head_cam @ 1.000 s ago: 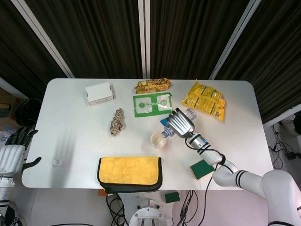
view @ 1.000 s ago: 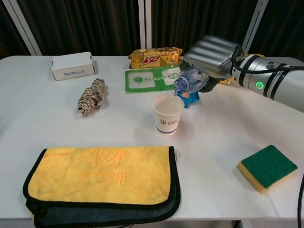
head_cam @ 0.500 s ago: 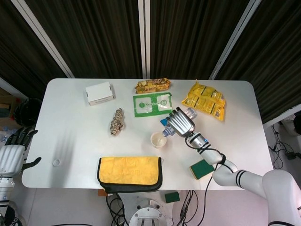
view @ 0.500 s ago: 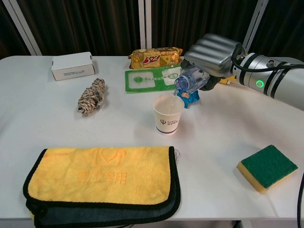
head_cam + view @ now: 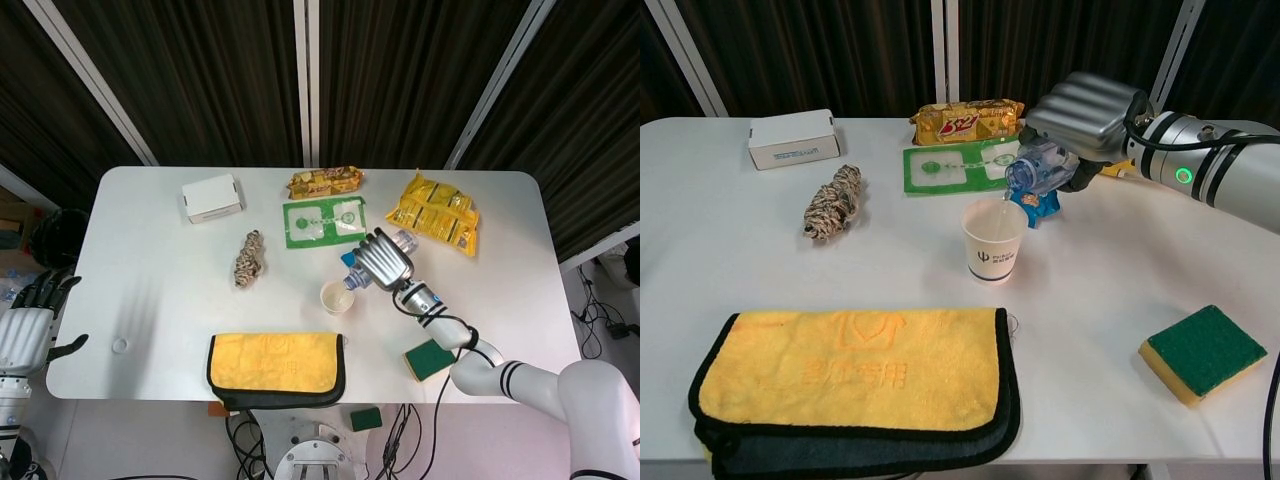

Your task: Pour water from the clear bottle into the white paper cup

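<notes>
My right hand (image 5: 1085,112) (image 5: 383,260) grips the clear bottle (image 5: 1037,170) (image 5: 353,277), tilted with its open mouth down toward the left. The mouth hangs just above the right rim of the white paper cup (image 5: 994,240) (image 5: 336,297), and a thin stream of water runs from it into the cup. The cup stands upright near the table's middle. A small blue snack packet shows right behind the cup, under the bottle. My left hand (image 5: 30,320) hangs off the table's left edge, fingers apart, holding nothing.
A yellow cloth (image 5: 855,375) lies at the front. A green sponge (image 5: 1202,350) sits front right. A rope bundle (image 5: 833,203), a white box (image 5: 792,138), a green card (image 5: 955,165), a snack bar (image 5: 965,120) and a yellow bag (image 5: 433,212) lie further back.
The bottle's mouth has shifted very slightly over the cup while water keeps running in. The left hand has not moved.
</notes>
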You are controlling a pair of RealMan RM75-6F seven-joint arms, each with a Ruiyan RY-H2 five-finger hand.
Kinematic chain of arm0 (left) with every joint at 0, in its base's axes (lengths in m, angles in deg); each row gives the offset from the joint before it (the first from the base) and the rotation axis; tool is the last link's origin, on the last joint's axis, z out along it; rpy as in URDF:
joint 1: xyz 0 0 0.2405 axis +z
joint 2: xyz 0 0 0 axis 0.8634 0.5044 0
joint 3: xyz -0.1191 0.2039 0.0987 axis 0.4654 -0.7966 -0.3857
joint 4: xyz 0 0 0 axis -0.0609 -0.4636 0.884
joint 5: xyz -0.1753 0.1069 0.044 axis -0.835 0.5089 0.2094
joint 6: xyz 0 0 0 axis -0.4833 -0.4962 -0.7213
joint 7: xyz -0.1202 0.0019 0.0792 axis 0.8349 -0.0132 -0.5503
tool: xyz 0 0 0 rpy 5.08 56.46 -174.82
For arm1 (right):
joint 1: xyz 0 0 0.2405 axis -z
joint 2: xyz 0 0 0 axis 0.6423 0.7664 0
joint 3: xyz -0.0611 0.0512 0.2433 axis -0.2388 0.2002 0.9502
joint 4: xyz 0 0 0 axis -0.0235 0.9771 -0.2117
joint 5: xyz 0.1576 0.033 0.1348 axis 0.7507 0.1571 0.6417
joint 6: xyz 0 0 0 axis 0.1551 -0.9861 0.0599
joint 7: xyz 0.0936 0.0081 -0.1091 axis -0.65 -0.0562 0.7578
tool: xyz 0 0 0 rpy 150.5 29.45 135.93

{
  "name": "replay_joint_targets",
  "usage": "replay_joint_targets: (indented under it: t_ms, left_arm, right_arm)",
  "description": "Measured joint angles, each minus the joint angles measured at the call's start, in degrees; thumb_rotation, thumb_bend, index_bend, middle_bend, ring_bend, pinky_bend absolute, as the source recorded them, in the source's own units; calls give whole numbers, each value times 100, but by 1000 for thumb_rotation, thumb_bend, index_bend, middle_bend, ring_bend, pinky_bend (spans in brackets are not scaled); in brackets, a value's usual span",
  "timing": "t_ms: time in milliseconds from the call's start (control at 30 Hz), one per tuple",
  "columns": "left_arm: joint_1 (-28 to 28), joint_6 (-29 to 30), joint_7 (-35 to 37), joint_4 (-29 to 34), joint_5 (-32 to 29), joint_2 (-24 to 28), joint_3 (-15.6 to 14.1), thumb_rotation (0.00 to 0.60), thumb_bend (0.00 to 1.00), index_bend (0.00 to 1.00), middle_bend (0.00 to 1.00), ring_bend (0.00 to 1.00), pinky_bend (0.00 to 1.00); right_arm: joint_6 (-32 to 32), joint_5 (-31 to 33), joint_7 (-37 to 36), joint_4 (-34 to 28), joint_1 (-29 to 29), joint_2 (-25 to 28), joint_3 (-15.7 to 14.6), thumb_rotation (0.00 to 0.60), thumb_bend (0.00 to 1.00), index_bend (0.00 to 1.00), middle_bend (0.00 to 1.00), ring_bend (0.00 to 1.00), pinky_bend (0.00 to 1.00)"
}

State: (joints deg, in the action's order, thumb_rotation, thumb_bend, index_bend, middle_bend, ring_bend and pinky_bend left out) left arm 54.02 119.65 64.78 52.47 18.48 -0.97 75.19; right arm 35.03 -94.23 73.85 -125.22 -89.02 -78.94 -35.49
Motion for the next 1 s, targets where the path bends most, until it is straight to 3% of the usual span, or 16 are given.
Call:
replay_joint_targets:
  t_ms: [233,433,633,1000]
  left_arm:
    - [-12,-22,1,-3,0,-5,1,600,98,171,116,57,183]
    - [-9,-10,-2,14,3,4,2,600,98,170,116,57,183]
    - [-7,-21,1,7,5,2,-9,600,98,170,116,57,184]
    - [-63,-122,-97,56,44,-41,-45,600,98,170,116,57,183]
  right_arm:
    - [74,156,-354,-224,34,77,69,600,454,942,797,803,682]
    - [25,179,-1187,-433,112,181,126,600,451,940,789,803,682]
    - [-99,214,-2754,-651,300,295,204,600,448,936,783,803,682]
    - [38,568,-6534,-635,896,351,290,600,440,926,782,803,682]
